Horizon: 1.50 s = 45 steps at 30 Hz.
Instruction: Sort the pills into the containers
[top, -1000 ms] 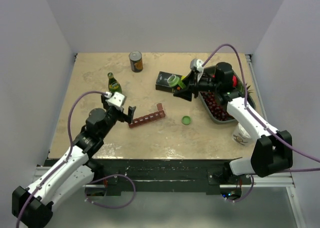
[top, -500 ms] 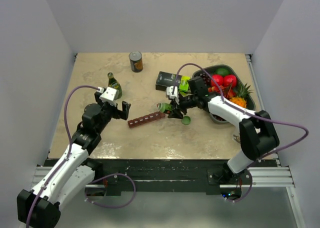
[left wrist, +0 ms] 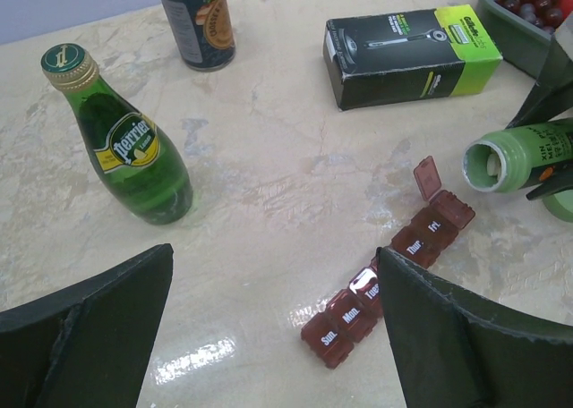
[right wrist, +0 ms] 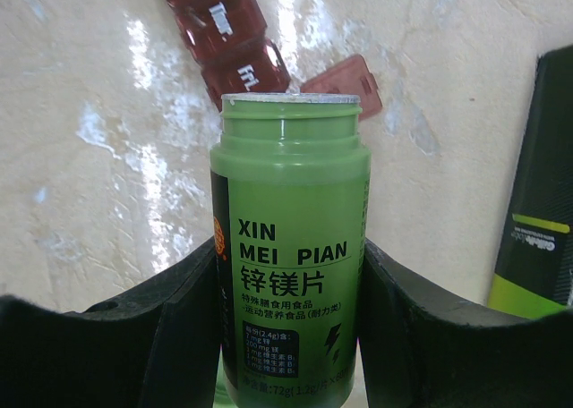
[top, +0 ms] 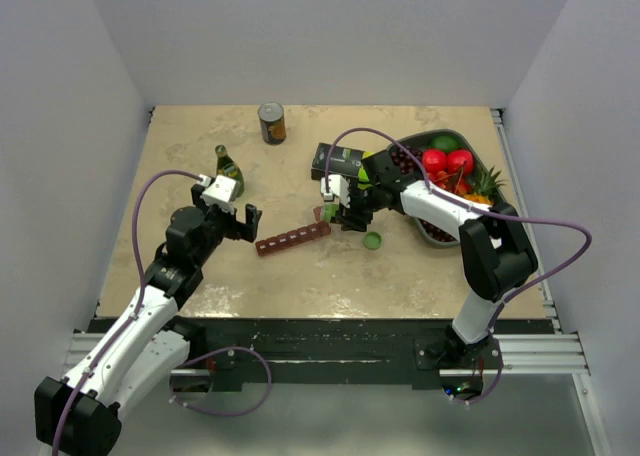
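One lid (left wrist: 428, 177) stands raised at the end of the maroon containers strip (left wrist: 385, 283) nearest the right gripper (top: 335, 208), which is clamped on the uncapped green bottle (right wrist: 288, 247), so tip its mouth slowly over that cell, while the left gripper (top: 240, 221) hangs spread wide beside the strip's other end.

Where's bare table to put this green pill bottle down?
Bare tabletop: nearside of the maroon plastic pill strip, and between the green glass bottle and black-and-lime cardboard box. Crowded around the round green cap and dark fruit tray.

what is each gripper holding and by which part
The right gripper clamps the green pill bottle by its labelled body. The left gripper is open, holding nothing.
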Each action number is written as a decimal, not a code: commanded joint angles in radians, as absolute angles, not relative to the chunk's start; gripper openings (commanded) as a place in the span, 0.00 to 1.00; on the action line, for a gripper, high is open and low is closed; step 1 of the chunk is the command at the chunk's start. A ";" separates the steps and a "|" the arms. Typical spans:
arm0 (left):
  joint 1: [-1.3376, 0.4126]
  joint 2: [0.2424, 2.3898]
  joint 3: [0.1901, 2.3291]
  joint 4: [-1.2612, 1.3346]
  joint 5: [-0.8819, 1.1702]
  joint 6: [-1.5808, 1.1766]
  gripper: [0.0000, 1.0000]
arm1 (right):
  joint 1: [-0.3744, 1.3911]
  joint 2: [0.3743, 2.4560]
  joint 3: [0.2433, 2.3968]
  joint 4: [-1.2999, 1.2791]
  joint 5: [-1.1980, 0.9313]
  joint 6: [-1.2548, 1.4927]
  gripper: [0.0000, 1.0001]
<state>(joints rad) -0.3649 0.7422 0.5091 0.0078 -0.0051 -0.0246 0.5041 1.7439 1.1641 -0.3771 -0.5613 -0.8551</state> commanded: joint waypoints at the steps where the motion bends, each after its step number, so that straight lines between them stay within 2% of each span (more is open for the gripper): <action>1: -0.359 0.729 0.523 0.018 0.021 -0.005 1.00 | 0.517 1.743 1.247 -0.446 -0.483 -0.922 0.03; 45: -0.359 0.729 0.526 0.003 0.048 -0.006 1.00 | 0.614 1.858 1.367 -0.621 -0.199 -1.055 0.03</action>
